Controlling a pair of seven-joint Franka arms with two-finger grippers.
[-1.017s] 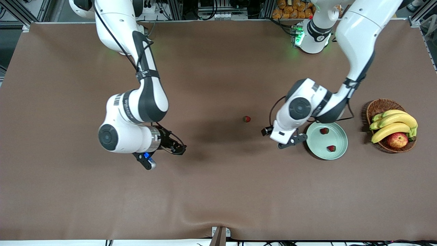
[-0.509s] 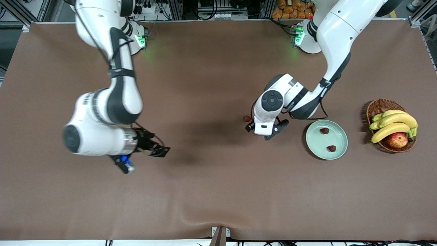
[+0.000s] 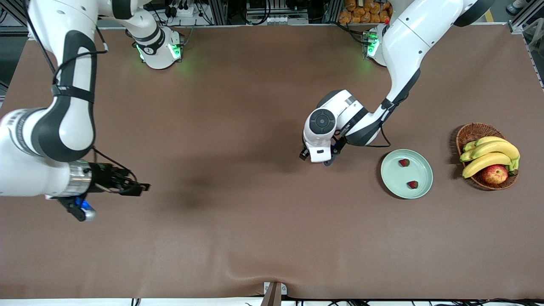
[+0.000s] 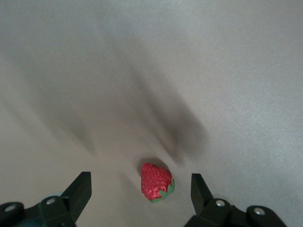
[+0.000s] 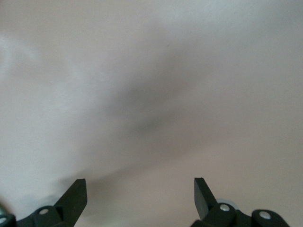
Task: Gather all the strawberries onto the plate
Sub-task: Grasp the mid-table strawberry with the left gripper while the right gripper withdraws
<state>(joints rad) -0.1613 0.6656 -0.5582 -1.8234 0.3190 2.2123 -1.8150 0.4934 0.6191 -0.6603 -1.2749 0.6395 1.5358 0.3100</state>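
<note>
Two strawberries (image 3: 404, 162) (image 3: 412, 184) lie on the plate (image 3: 393, 174) at right of centre in the front view, so one remains. That third strawberry (image 4: 156, 182) lies on the desk (image 3: 255, 233), hidden in the front view under the left gripper (image 4: 141, 184), whose spread fingers straddle it without touching, presumably ready to close. The right gripper (image 3: 135, 187), open and empty at the frame's left, is still moving away leftward, clear of the work.
</note>
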